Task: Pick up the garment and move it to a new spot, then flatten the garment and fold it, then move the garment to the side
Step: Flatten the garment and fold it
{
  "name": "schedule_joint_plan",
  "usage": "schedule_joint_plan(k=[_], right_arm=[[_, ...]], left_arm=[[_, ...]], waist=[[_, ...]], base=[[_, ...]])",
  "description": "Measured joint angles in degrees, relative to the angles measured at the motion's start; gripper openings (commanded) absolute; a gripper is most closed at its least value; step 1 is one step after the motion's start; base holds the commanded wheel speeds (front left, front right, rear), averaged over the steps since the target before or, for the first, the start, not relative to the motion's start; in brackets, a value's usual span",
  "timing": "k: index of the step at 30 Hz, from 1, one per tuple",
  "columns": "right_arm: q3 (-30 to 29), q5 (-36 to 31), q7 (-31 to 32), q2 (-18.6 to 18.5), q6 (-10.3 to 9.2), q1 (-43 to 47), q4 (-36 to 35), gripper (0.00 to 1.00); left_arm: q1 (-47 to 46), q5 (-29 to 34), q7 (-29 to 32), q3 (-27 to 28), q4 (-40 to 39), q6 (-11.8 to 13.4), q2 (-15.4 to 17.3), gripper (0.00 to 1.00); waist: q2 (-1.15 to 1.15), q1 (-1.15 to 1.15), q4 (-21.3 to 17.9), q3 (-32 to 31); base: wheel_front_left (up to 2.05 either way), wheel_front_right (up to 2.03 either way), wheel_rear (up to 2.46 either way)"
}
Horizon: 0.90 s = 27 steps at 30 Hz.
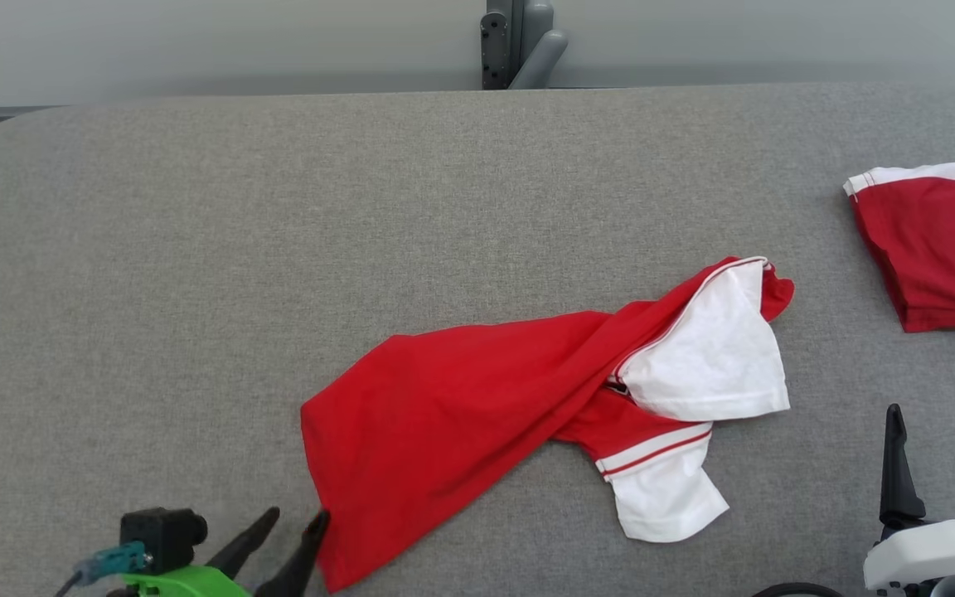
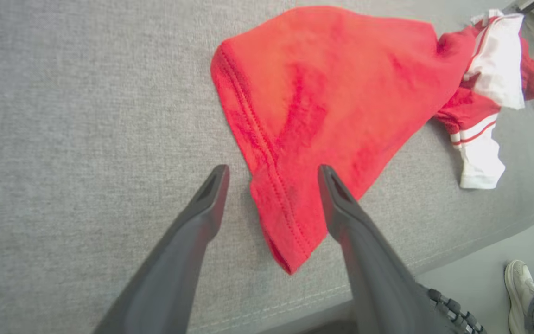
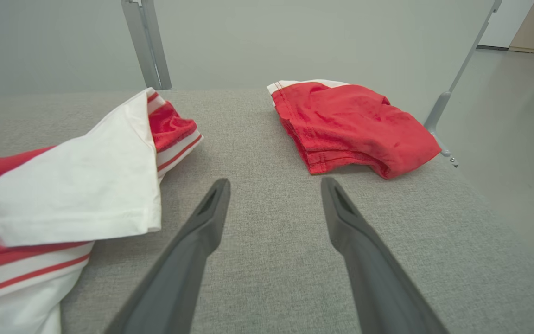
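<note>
The garment (image 1: 477,398) is a red shirt with white sleeves, lying crumpled and twisted across the middle of the grey table (image 1: 278,207). Its white sleeves (image 1: 710,356) bunch at the right end. My left gripper (image 1: 299,518) is open at the lower left, its fingers straddling the red hem corner (image 2: 285,218) without pinching it. In the left wrist view that gripper (image 2: 271,174) stands wide apart over the hem. At the lower right my right gripper (image 1: 933,423) is open and holds nothing; in its own view the gripper (image 3: 274,185) points over bare table between the garment (image 3: 77,185) and a folded one.
A second red garment (image 1: 938,245), folded, lies at the table's right edge, also seen as the folded red pile (image 3: 350,125). A metal post (image 1: 519,41) rises behind the table. A person's shoe (image 2: 519,287) stands on the floor past the table's near edge.
</note>
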Motion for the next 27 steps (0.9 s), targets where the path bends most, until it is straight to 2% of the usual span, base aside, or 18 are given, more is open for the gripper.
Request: schedule_joint_plan(k=[3, 8, 15, 25, 26, 27], right_arm=[[0.38, -0.16, 0.0, 0.02, -0.01, 0.08, -0.08, 1.0], [1.07, -0.05, 0.0, 0.02, 0.0, 0.69, -0.09, 1.0], [1.56, 0.04, 0.0, 0.01, -0.01, 0.52, 0.0, 1.0], [1.18, 0.11, 0.0, 0.0, -0.01, -0.02, -0.25, 1.0], [1.13, 0.19, 0.0, 0.01, 0.0, -0.15, -0.26, 1.0], [1.13, 0.27, 0.0, 0.0, -0.01, -0.23, -0.26, 1.0]], left_arm=[[-0.02, -2.88, -1.7, 3.28, -1.33, -0.37, 0.12, 1.0], [-0.95, -4.49, -3.36, 6.27, 0.79, 1.2, 0.11, 1.0], [-6.61, -5.27, 0.1, 4.1, 10.05, -1.45, -5.89, 1.0], [-10.61, -3.25, 2.71, 1.46, 19.03, -3.24, -7.89, 1.0], [-11.1, -3.22, 2.8, 1.42, 19.69, -3.72, -8.25, 0.81], [-11.64, -3.08, 2.63, 1.37, 20.3, -4.12, -8.5, 0.16]], waist=[[0.0, 0.0, 0.0, -0.38], [0.0, 0.0, -0.57, -0.23], [0.0, 0.0, -2.18, 0.42], [0.0, 0.0, -5.11, 1.42], [0.0, 0.0, -5.39, 1.62], [0.0, 0.0, -5.65, 1.82]], base=[[0.0, 0.0, 0.0], [0.0, 0.0, 0.0], [0.0, 0.0, 0.0], [0.0, 0.0, 0.0], [0.0, 0.0, 0.0], [0.0, 0.0, 0.0]])
